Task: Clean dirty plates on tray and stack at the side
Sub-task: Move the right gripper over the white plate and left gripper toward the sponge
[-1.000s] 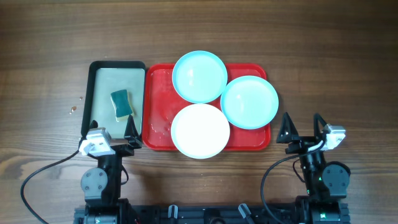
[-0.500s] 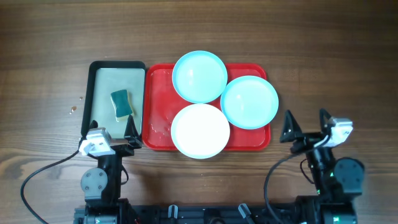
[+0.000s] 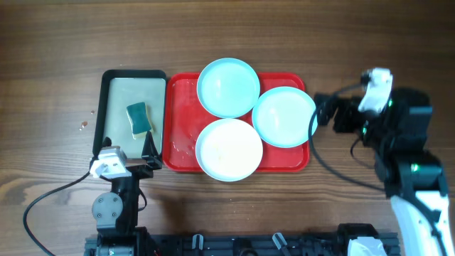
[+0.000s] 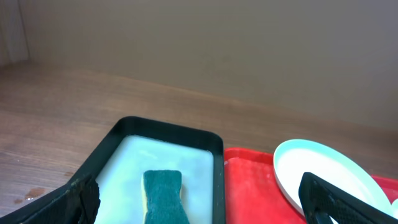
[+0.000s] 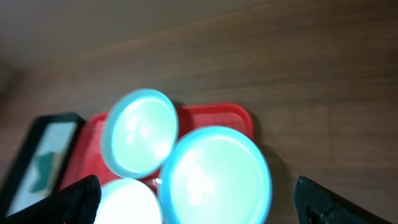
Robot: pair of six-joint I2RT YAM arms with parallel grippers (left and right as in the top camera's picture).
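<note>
hiding much of the tray (image 3: 179, 139) — three overlapping plates (image 3: 228, 87)

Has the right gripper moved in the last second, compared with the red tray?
Yes. The right gripper went up the overhead view, from just right of the red tray's near-right corner to beside the right turquoise plate.

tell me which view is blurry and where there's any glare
Right wrist: soft and blurred all over, with the near blue plate washed out by glare. Overhead: sharp and evenly lit, only small wet glints on the tray. Left wrist: crisp on the sponge, flat light, no glare.
</note>
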